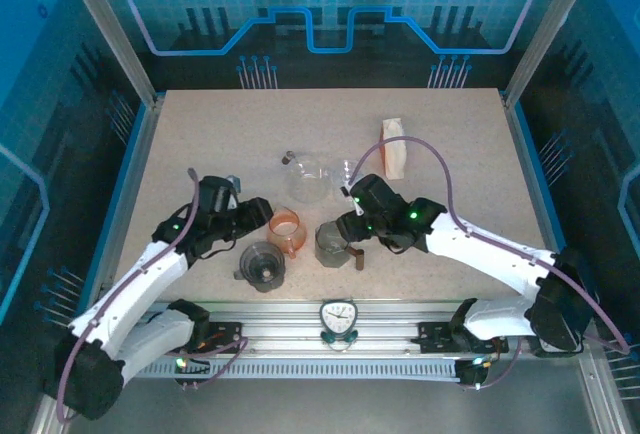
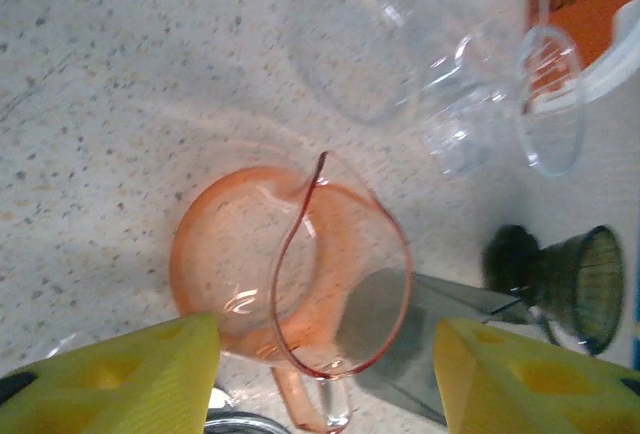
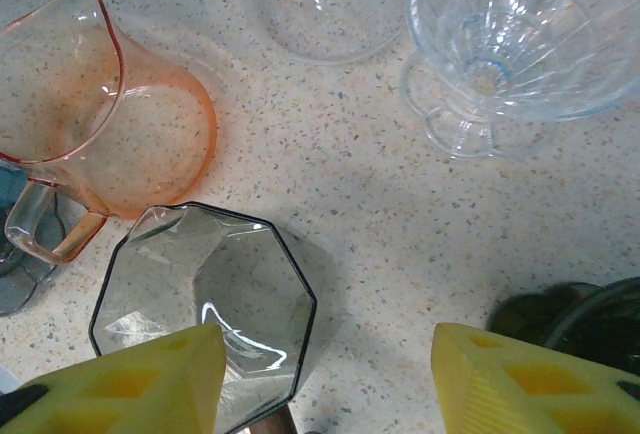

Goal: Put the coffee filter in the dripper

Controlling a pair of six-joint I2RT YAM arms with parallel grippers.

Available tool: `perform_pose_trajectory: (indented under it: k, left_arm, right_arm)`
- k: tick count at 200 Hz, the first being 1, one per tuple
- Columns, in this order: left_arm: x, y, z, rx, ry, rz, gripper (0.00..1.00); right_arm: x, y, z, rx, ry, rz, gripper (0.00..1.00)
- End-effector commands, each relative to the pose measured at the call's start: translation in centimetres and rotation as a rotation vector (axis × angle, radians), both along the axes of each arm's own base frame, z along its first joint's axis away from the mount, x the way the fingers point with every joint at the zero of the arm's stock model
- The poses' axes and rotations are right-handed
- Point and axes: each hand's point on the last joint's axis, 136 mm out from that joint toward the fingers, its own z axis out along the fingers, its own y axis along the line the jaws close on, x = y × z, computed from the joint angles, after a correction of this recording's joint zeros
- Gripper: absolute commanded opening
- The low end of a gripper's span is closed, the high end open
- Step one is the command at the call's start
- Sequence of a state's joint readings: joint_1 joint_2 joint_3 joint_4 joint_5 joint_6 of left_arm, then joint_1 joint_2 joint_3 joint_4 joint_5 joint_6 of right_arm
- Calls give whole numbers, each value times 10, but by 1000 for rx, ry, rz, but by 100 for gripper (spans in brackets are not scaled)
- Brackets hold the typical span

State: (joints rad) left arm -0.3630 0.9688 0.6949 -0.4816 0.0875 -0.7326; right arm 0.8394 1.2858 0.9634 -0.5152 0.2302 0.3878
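**A:** Where is the coffee filter pack point(image 1: 393, 146)?

**B:** On the far side of the counter point(image 1: 200, 134), right of centre. It is near the clear dripper point(image 1: 345, 174) and the clear carafe point(image 1: 310, 176), and beyond the right gripper point(image 1: 342, 224).

**A:** And the jaws?

**B:** The left gripper point(image 1: 255, 216) has its jaws wide, in the air just left of the orange pitcher point(image 1: 285, 229). The right gripper's jaws are wide too, beside the octagonal smoky glass point(image 1: 332, 244), gripping nothing.

**A:** Room to move?

**B:** Glassware crowds the near middle, and a grey dripper point(image 1: 262, 266) sits close to the near edge. Bare counter runs along the left, far and right edges.
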Motion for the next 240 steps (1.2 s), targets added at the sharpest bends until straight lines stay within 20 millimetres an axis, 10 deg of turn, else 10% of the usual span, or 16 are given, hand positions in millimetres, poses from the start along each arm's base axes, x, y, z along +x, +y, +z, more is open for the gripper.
perform_pose_trajectory:
  k: [1, 105, 240]
  left_arm:
    - [-12, 7, -1, 148, 43, -45, 59]
    - [-75, 36, -31, 392, 237, -18, 50]
    - [-93, 45, -69, 428, 366, 21, 33]
  right_arm:
    - [-8, -11, 1, -35, -1, -19, 59]
    - [-15, -34, -4, -1, -27, -44, 62]
    - [-7, -43, 4, 52, -43, -69, 63]
